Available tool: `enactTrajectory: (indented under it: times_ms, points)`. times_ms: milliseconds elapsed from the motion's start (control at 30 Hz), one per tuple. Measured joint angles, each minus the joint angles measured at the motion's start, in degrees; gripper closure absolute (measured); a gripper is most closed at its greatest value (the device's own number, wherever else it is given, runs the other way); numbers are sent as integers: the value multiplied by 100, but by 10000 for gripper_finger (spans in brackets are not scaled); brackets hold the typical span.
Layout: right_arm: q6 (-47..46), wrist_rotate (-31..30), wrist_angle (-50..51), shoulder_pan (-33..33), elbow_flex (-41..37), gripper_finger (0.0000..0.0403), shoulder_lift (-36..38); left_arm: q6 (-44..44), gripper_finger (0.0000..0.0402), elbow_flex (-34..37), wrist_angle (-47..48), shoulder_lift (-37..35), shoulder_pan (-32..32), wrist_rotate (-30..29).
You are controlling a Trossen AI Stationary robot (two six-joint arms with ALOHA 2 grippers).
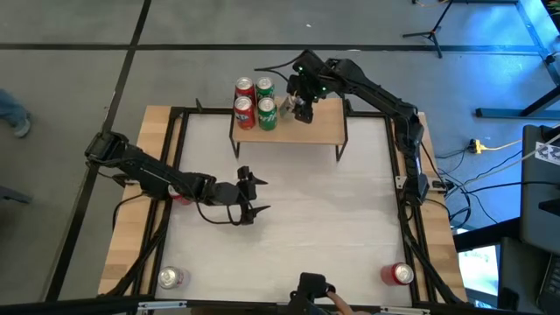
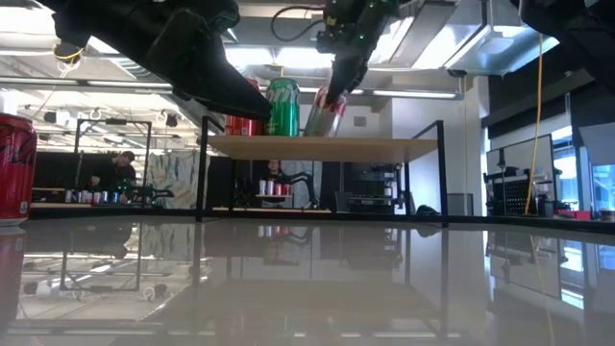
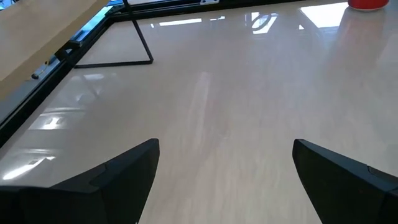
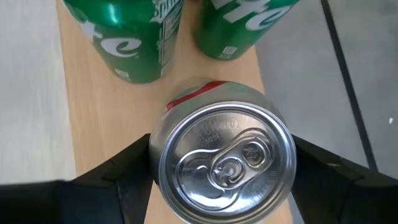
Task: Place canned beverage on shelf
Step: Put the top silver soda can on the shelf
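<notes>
The shelf (image 1: 302,131), a light-wood board on thin black legs, stands at the table's far side. Two red cans (image 1: 243,98) and two green cans (image 1: 266,103) stand upright on its left part. The green cans also show in the right wrist view (image 4: 140,37). My right gripper (image 1: 299,105) is over the shelf, right of these cans, shut on a silver can with a little red on it. My left gripper (image 1: 251,198) is open and empty, low over the table's middle left. My right gripper pinches the can between its two fingers (image 4: 134,171), one on each side of the can's wall just below the top rim (image 4: 158,158). The fingers come from above, pointing down. The can is tilted (image 2: 325,112), its lower end close to the board; I cannot tell whether it touches.
A red can (image 1: 398,274) stands at the table's near right and a silver-topped can (image 1: 171,278) at its near left. Black frame rails (image 1: 175,166) edge the tabletop. The shelf's right half (image 1: 328,122) is bare. People show in the room beyond (image 2: 120,173).
</notes>
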State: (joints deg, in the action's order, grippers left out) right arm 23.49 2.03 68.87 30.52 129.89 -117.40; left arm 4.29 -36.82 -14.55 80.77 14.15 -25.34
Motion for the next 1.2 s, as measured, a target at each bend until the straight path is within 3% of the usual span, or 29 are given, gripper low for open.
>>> enactTrajectory:
  times_ms: [167, 533, 1200]
  points:
    - [104, -41, -53, 0, -27, 112, 4, 2, 43, 0, 2, 0, 2, 0]
    - [227, -147, -311, -11, -27, 66, 4, 3, 43, 0, 2, 0, 2, 4]
    - [240, -126, -541, -55, 84, 61, 27, 4, 43, 0, 2, 0, 4, 105]
